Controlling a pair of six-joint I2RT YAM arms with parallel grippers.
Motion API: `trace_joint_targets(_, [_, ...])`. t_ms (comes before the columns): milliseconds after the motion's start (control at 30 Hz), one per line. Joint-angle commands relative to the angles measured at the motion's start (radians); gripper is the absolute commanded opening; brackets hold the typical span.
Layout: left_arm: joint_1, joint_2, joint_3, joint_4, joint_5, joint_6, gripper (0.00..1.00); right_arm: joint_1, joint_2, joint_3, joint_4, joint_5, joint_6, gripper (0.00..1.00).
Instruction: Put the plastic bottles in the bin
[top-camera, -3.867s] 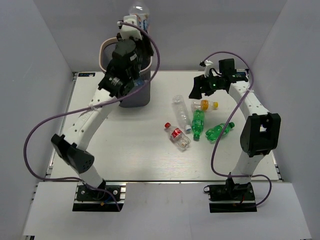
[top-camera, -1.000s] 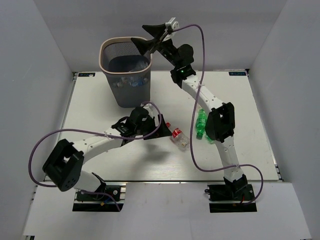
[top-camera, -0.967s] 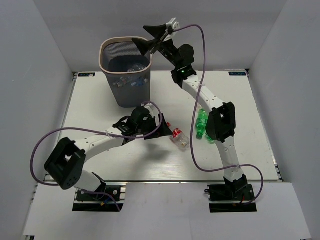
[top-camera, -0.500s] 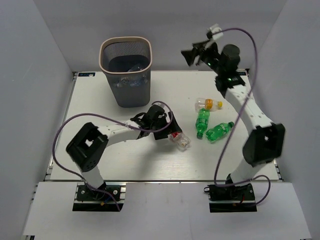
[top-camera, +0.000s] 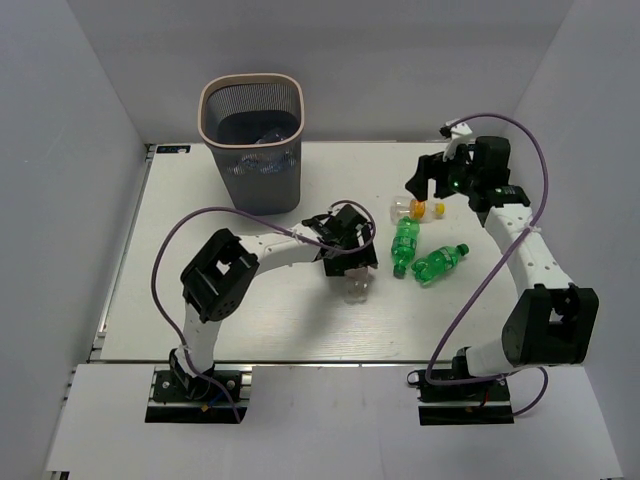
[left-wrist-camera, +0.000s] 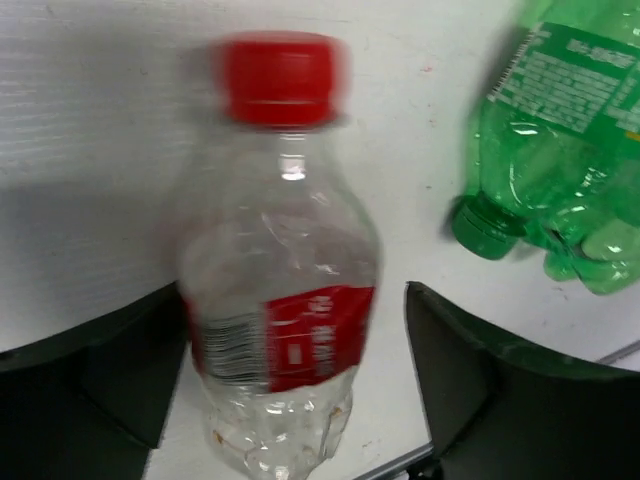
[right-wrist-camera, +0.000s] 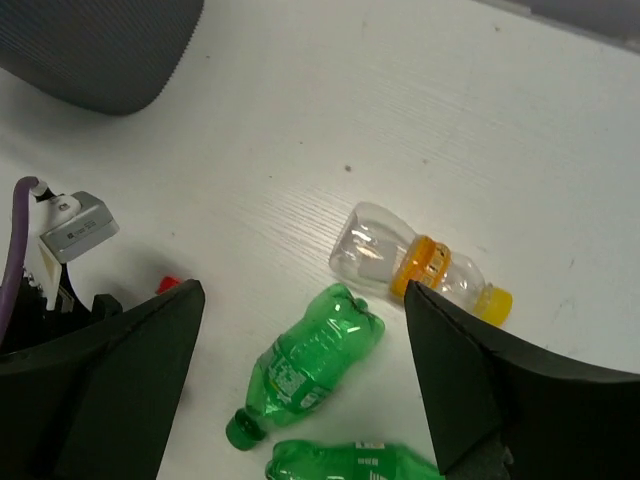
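From overhead the left gripper (top-camera: 350, 268) hides most of the red-capped bottle (left-wrist-camera: 275, 300), and its cap is blurred in the wrist view. The fingers stand spread on either side of its crinkled clear body, not clamped. The right gripper (top-camera: 425, 185), also spread and empty, has come away from the bin to hang over the waisted orange-capped bottle (right-wrist-camera: 420, 265), beside two ribbed green bottles (right-wrist-camera: 310, 365) on the white table (top-camera: 200, 300). At the far left stands the dark mesh bin (top-camera: 252, 82), its contents dim.
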Motion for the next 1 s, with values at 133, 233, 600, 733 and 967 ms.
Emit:
trace_joint_targets(133, [-0.030, 0.035, 0.108, -0.124, -0.103, 0.090, 0.51, -0.066, -0.011, 0.007, -0.111, -0.053, 0.023, 0.76])
trace_joint_targets(233, [-0.030, -0.022, 0.164, -0.144, -0.161, 0.173, 0.32, -0.115, 0.003, 0.016, -0.140, -0.062, 0.009, 0.71])
trace_joint_targets(600, [0.074, -0.149, 0.653, -0.071, -0.526, 0.697, 0.31, -0.154, 0.086, 0.076, -0.271, -0.128, -0.031, 0.90])
trace_joint_targets(733, [0.169, -0.092, 0.864, -0.017, -0.575, 0.721, 0.32, -0.157, 0.081, 0.074, -0.288, -0.136, -0.069, 0.78])
trace_joint_targets(967, [0.350, -0.078, 0.902, -0.027, -0.683, 0.695, 0.33, -0.160, 0.052, 0.050, -0.318, -0.151, -0.141, 0.65])
